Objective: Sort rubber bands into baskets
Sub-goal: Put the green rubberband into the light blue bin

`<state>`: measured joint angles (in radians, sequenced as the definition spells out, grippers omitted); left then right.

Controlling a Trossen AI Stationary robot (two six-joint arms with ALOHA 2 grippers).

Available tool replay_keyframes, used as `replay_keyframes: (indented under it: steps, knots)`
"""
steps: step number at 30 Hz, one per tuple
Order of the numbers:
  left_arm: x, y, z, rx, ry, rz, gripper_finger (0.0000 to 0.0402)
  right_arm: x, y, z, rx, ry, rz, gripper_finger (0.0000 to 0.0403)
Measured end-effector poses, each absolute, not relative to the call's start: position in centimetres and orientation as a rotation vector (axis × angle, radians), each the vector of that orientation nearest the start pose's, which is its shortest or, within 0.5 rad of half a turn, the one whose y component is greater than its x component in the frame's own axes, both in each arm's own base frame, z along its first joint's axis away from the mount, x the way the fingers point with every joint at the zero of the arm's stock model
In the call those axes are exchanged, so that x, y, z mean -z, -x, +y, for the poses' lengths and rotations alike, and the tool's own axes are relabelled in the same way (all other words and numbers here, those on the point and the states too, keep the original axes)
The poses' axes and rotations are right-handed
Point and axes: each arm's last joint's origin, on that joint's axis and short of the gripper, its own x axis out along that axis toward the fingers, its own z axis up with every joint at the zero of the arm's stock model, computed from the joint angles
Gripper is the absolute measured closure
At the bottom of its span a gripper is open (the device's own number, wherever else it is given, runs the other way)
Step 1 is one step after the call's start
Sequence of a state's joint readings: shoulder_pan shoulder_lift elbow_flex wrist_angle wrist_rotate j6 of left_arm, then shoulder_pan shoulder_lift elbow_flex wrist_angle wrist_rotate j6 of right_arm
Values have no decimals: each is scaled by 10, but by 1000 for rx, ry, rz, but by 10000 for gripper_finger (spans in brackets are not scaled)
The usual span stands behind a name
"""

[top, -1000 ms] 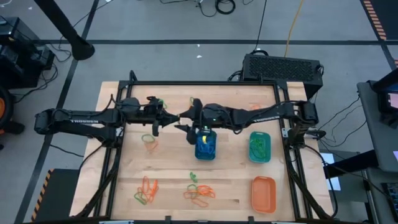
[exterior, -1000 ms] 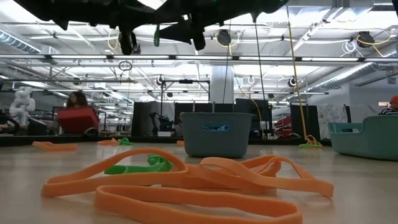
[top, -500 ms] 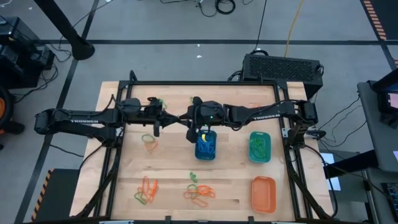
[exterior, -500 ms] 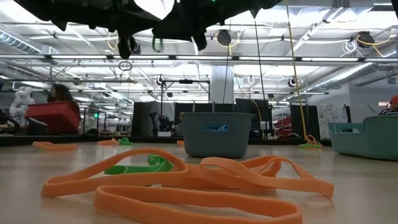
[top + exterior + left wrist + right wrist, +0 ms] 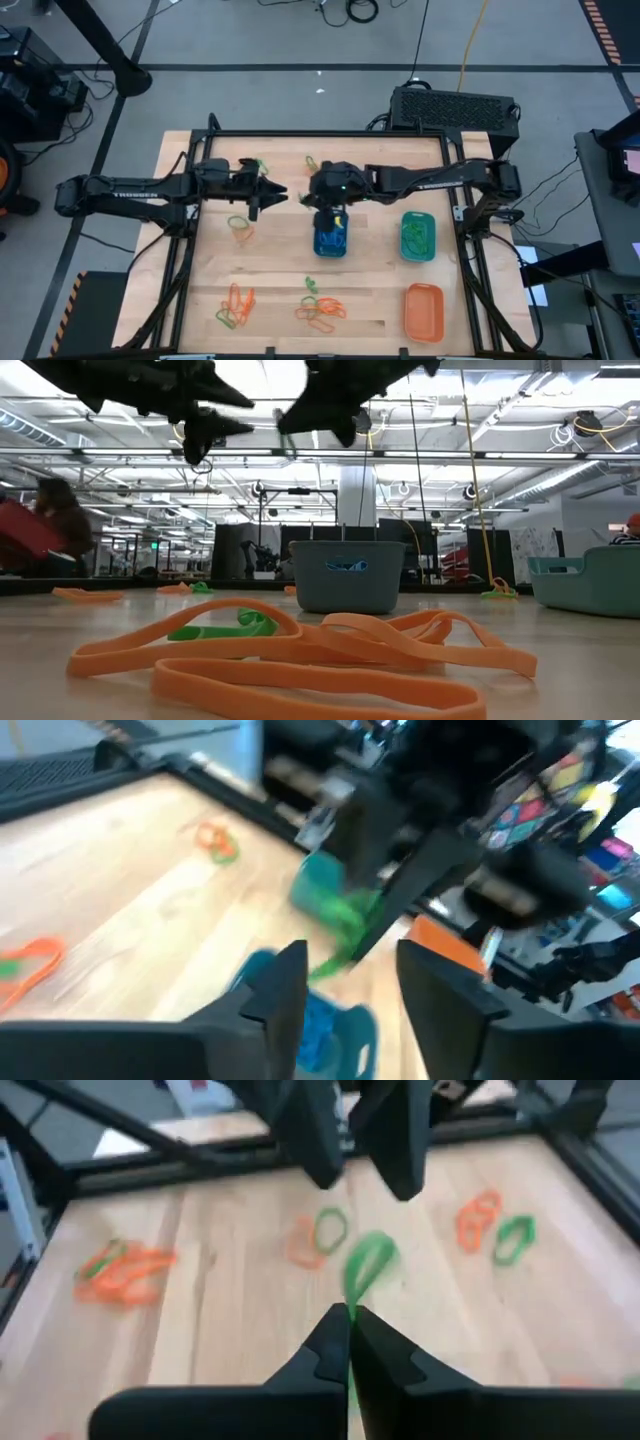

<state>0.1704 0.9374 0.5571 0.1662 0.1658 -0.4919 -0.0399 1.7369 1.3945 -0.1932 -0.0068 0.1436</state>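
A green rubber band [image 5: 368,1265] hangs in the air over the table's middle, with my right gripper [image 5: 348,1325] shut on it. My left gripper [image 5: 360,980] faces it from the table's left, open, its fingers [image 5: 320,1140] just short of the band's free end. In the high view the two grippers [image 5: 278,193] [image 5: 305,196] face each other across a gap beside the blue basket [image 5: 332,236]. The teal basket [image 5: 417,236] and the orange basket [image 5: 423,310] stand to the right. Loose orange and green bands [image 5: 320,310] lie near the front edge. My right gripper pinches one end of the green band [image 5: 352,1302] between its two fingertips. The fingers come from the table's right, slanting a little downward. The loop sticks out ahead of the fingertips toward my left gripper, clear of the table.
More bands lie in small heaps at the front left [image 5: 235,305], left of the blue basket [image 5: 240,228] and near the far edge [image 5: 250,162] [image 5: 310,162]. A black frame [image 5: 190,250] rails the table on all sides. A person moves in the room behind the table [image 5: 55,530].
The green band has passed from one gripper to the other. My right gripper has shut on it and tipped at the wrist. My left gripper, shut a second ago, has opened and let go.
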Motion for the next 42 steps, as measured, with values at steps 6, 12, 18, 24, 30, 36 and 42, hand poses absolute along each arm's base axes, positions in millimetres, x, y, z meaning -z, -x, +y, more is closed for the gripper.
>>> replay_keyframes:
  steps: [6,12,18,24,30,36,42]
  knots:
    - [-240,-198,33,-124,559,422,213,-294,-349,-13,107,-220,875,402]
    - [-229,-193,36,-169,556,537,212,-293,-300,-6,126,-408,1260,403]
    - [-228,-192,41,-205,535,538,212,-283,-278,10,153,-436,1483,403]
    - [-228,-192,43,-218,536,535,212,-240,-255,18,150,-454,1639,403]
    - [-228,-192,43,-221,527,533,212,-199,-233,15,199,-525,1718,402]
    - [-227,-192,44,-239,521,532,212,-176,-214,13,349,-542,1801,394]
    - [-228,-192,44,-241,522,531,212,-173,-213,12,386,-555,1792,363]
